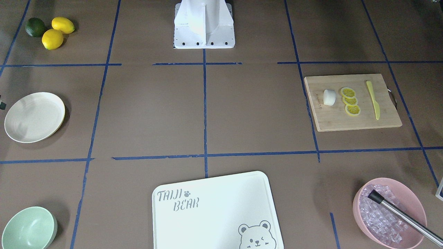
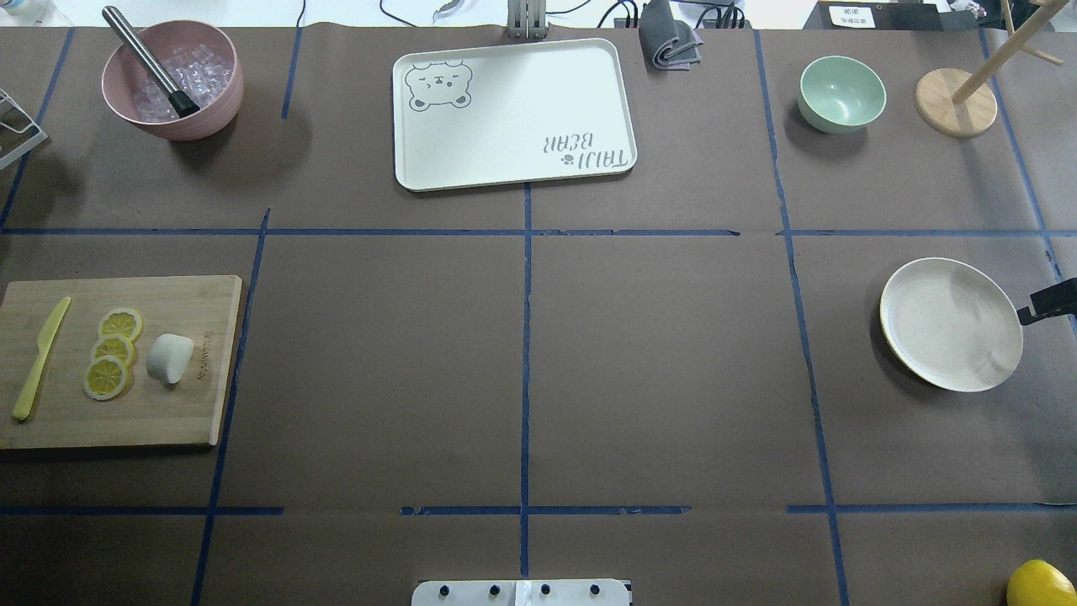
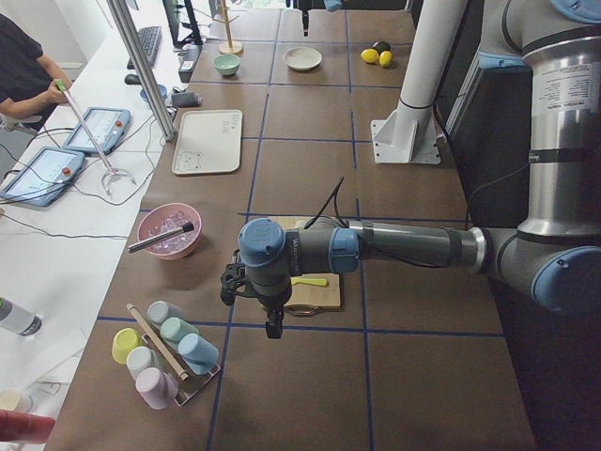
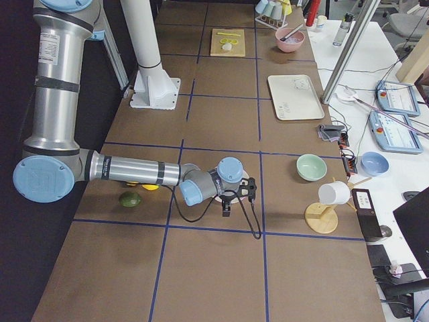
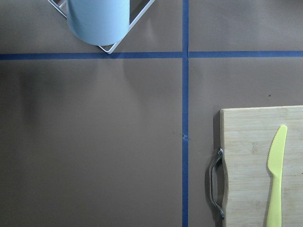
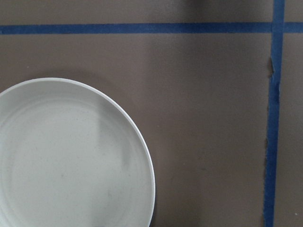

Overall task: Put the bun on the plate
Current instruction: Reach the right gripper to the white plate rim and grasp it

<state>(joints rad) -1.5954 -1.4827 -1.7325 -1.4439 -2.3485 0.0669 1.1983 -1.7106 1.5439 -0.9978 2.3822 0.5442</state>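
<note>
— Brown-papered tabletop [image 2: 656, 379], blue tape lines. Where's the bun [image 2: 170, 358]?
— On the wooden board [image 2: 168, 421], just beside the lemon slices [image 2: 112, 352]. The plate [image 2: 951, 324] sits well apart from the board.
— Fingers?
— Left fingers [image 3: 272, 326] hover near the board's handle end, right fingers [image 4: 226, 209] far from it. Both are open.

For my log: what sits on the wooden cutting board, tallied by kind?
bun: 1
lemon slices: 3
yellow knife: 1
Total: 5
</note>
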